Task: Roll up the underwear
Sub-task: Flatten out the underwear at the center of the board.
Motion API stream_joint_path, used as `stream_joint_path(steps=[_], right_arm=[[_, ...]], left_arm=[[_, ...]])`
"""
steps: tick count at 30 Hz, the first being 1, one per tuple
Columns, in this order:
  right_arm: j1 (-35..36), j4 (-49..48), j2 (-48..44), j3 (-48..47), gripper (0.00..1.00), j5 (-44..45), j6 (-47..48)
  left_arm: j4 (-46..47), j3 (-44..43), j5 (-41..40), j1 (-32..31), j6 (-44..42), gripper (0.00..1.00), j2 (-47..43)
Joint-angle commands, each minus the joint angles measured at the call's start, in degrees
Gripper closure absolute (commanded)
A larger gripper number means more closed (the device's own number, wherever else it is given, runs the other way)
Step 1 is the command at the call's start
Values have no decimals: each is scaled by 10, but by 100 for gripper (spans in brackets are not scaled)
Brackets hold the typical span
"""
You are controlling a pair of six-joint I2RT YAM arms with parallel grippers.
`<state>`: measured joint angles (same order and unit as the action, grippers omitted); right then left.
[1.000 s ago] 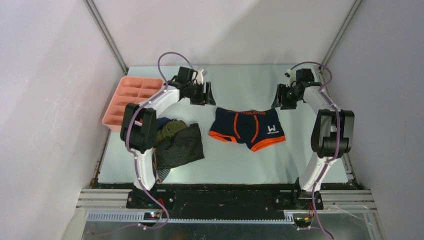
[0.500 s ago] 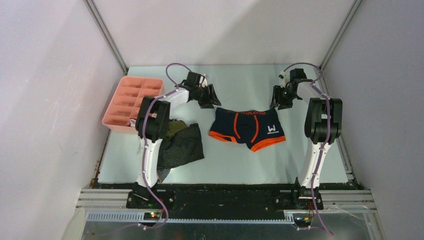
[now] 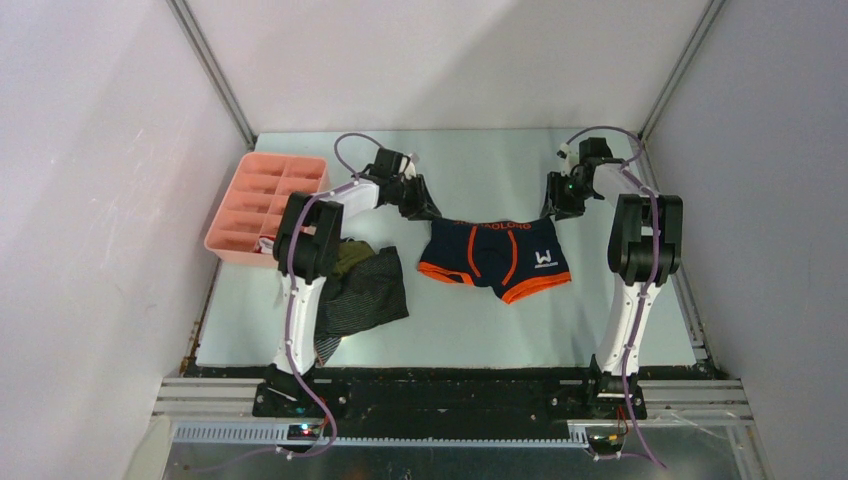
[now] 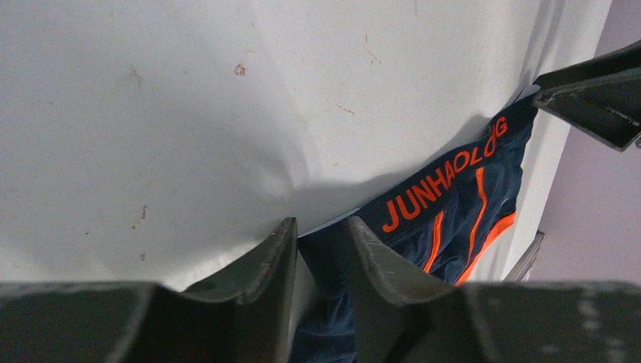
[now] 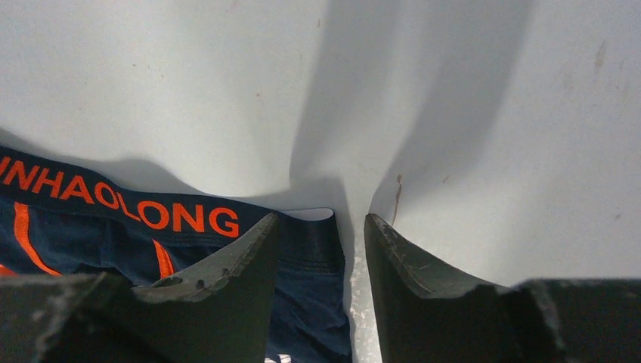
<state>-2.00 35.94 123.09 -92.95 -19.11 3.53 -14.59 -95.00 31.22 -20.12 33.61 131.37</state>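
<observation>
Pale table point(image 3: 480, 335): the left pincer point(image 4: 317, 231) and right pincer point(image 5: 321, 223), both open, straddle the navy underwear point(image 3: 495, 255) at its waistband corners; best pinch evenly, then roll.

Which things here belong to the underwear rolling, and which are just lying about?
Job in hand: navy briefs with orange bands; left gripper; right gripper.
Lying about: pink tray; heap of dark clothes.

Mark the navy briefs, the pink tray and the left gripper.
navy briefs point(image 3: 495, 258): top view, front panel.
pink tray point(image 3: 232, 250): top view, near wall.
left gripper point(image 4: 320, 227): left wrist view, midway between its fingertips.
</observation>
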Motion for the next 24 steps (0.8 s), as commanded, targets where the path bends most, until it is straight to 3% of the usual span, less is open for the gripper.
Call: stream_joint_path(steps=[1,5,6,8,12,17,24], right_arm=[[-2,10,-18,28,53,-1,13],[-1,5,-6,23,69,-4,19],[0,5,-5,20,83,-10,22],[-1,4,-3,9,99,-13,25],[-14,-4,-34,-26,100,-16,17],[-51,-16,-153,-27,100,-75,-17],[-89,-21,-429,119,100,-118,-104]], left_arm=[[-6,16,30,-4,-1,71,5],[16,18,69,-10,-1,88,9],[23,18,72,-10,-2,95,7],[29,15,77,-10,-9,100,0],[31,6,62,1,-49,100,-46],[94,25,62,18,-76,100,-159],[187,164,42,14,-92,100,-372]])
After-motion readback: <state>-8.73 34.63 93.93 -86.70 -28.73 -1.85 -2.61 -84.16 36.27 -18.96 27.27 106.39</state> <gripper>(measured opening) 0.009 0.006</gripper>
